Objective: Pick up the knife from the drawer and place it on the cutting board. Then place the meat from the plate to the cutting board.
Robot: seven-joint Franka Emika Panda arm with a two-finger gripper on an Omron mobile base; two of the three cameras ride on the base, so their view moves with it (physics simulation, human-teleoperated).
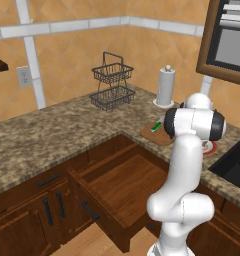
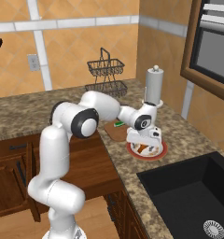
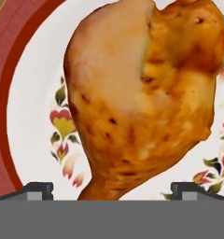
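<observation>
With the knife (image 1: 155,126) already on the cutting board (image 2: 115,132), the gripper (image 3: 111,190) hung over the plate (image 2: 161,151), fingers wide astride the meat (image 3: 142,93) at twelve o'clock, needing only closure.

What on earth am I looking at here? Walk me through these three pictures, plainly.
A white robot arm works in a rendered kitchen. Two pictures come from cameras behind the arm, left and right; the third from a camera on its hand. On the stone counter lies a wooden cutting board with the green-handled knife already on it. The drawer below stands open. The gripper is down over the red-rimmed plate. In the hand view the meat, a chicken drumstick, lies on that plate between the two open fingertips, not yet gripped. Behind stand a wire basket and a paper towel roll.
</observation>
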